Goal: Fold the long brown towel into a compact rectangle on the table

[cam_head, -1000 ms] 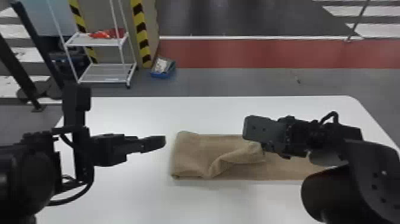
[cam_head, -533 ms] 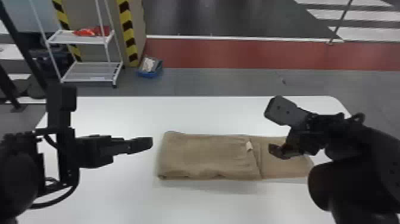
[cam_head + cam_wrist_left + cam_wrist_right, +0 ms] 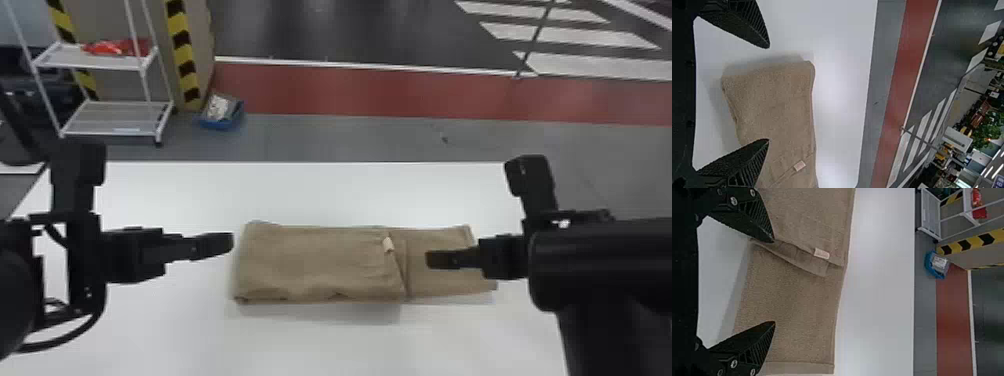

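Note:
In the head view my left gripper [image 3: 231,242] is just left of the brown towel [image 3: 320,262], and my right gripper [image 3: 429,260] hangs over the towel's right part. The towel lies lengthwise across the table, its left portion doubled over, with a small pale tag near the folded-over edge; a single flatter section extends to the right. In the left wrist view my left gripper [image 3: 769,94] stands open, the folded end of the towel [image 3: 777,102] beyond it. The right wrist view has my right gripper [image 3: 774,282] open above the towel [image 3: 793,301], nothing between its fingers.
The white table [image 3: 310,195] surrounds the towel. On the floor behind it stand a white shelf rack [image 3: 115,117] with red items and a blue bin [image 3: 220,122], both at the back left.
The right gripper has let go of the towel's upper layer and moved to the right, still above the towel; that layer now lies flatter. The head view has shifted, while the left arm looks much the same.

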You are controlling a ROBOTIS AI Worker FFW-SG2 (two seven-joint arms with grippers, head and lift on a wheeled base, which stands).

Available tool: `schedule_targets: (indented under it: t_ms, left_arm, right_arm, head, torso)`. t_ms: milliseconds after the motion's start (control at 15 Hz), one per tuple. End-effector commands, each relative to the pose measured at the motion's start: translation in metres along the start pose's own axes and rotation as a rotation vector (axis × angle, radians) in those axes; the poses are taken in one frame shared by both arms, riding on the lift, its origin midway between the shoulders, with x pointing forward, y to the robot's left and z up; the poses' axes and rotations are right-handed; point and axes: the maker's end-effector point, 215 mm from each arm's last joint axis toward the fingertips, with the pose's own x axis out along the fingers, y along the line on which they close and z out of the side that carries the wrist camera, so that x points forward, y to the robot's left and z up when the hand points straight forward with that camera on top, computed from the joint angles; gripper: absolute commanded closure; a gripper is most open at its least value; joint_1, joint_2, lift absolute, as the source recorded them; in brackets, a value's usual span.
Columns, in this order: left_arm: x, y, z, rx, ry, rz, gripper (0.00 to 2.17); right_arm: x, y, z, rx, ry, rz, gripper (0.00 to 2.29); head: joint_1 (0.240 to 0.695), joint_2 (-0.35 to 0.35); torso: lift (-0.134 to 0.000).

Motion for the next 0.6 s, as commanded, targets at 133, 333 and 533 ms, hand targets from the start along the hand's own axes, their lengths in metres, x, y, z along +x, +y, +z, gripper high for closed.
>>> schedule_targets:
  t_ms: [133, 333, 533]
  left_arm:
    - [0.001, 0.002, -0.005, -0.010, 0.013, 0.006, 0.03]
    - [0.000, 0.002, -0.004, -0.010, 0.011, 0.007, 0.03]
    - [0.000, 0.003, -0.004, -0.010, 0.011, 0.012, 0.03]
  right_arm:
    - [0.018, 0.009, 0.024, 0.086, 0.001, 0.065, 0.19]
    - [0.040, 0.021, 0.005, 0.110, 0.067, 0.103, 0.19]
    - [0.048, 0.031, 0.001, 0.123, 0.087, 0.131, 0.22]
  head:
    - [0.695, -0.110]
    - [0.695, -0.092]
    - [0.695, -0.070]
  torso:
    - [-0.125]
    - [-0.125]
    - [-0.125]
